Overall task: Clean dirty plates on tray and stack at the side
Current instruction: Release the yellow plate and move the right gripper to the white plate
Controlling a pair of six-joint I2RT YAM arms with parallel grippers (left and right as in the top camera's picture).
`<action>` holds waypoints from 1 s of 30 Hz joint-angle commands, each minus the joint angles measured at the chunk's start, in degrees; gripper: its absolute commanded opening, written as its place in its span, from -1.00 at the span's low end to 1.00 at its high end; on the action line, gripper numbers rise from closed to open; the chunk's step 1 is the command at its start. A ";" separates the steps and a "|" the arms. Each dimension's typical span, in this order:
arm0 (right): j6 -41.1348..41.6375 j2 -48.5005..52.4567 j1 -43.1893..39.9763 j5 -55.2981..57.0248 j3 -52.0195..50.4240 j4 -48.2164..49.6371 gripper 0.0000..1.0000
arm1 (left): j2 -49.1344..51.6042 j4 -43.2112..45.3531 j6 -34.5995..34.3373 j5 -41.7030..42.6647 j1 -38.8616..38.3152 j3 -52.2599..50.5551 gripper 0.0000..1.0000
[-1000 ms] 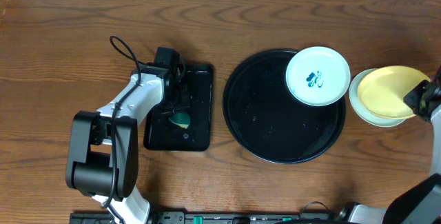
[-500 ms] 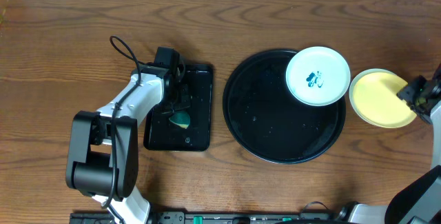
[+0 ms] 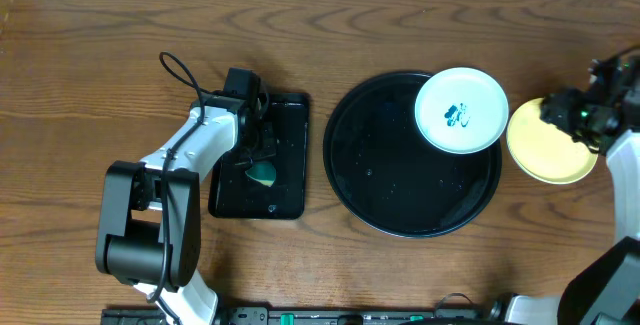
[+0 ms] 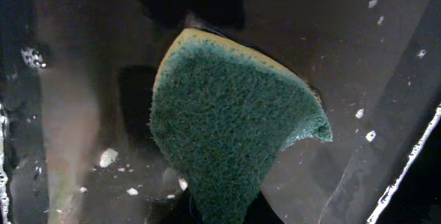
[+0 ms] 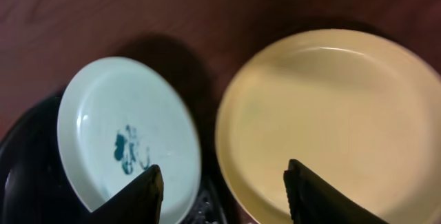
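Observation:
A pale blue plate (image 3: pixel 461 111) with a dark blue-green scribble lies on the back right part of the round black tray (image 3: pixel 390 180). Right of the tray, a pale yellow plate (image 3: pixel 550 150) rests stacked on a pale green plate. My right gripper (image 3: pixel 556 115) hovers open over the yellow plate's left edge. In the right wrist view the gripper (image 5: pixel 224 189) is empty, above the gap between the blue plate (image 5: pixel 127 138) and the yellow plate (image 5: pixel 331 114). My left gripper (image 3: pixel 258 160) is shut on a green sponge (image 4: pixel 234 127) over the small rectangular tray.
The wet rectangular black tray (image 3: pixel 285 125) sits left of the round tray, with the left arm (image 3: pixel 190 150) reaching over it. The right arm's body (image 3: pixel 625 165) stands at the table's right edge. Brown tabletop (image 3: pixel 330 25) runs along the back.
My right gripper has let go of the yellow plate, which now lies flat. The gripper has opened and moved back and to the left. The left arm has not moved.

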 commanded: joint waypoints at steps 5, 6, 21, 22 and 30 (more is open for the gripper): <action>-4.44 7.19 3.34 -1.33 1.03 2.16 -0.02 | -0.11 -0.46 0.37 -0.98 0.17 0.11 -0.85; -4.44 8.20 3.72 -1.33 1.03 2.60 -0.09 | -0.11 -0.46 0.35 -0.98 0.17 0.09 -0.85; -4.42 15.45 7.82 -1.18 1.03 5.70 -0.91 | -0.11 -0.46 0.35 -0.98 0.17 0.09 -0.84; -4.39 15.45 7.87 -1.18 1.03 5.55 -0.95 | -0.11 -0.46 0.35 -0.98 0.17 0.09 -0.84; -1.60 13.11 7.93 -9.70 1.03 0.74 -0.97 | -0.11 -0.44 0.35 -0.98 0.17 0.11 -0.85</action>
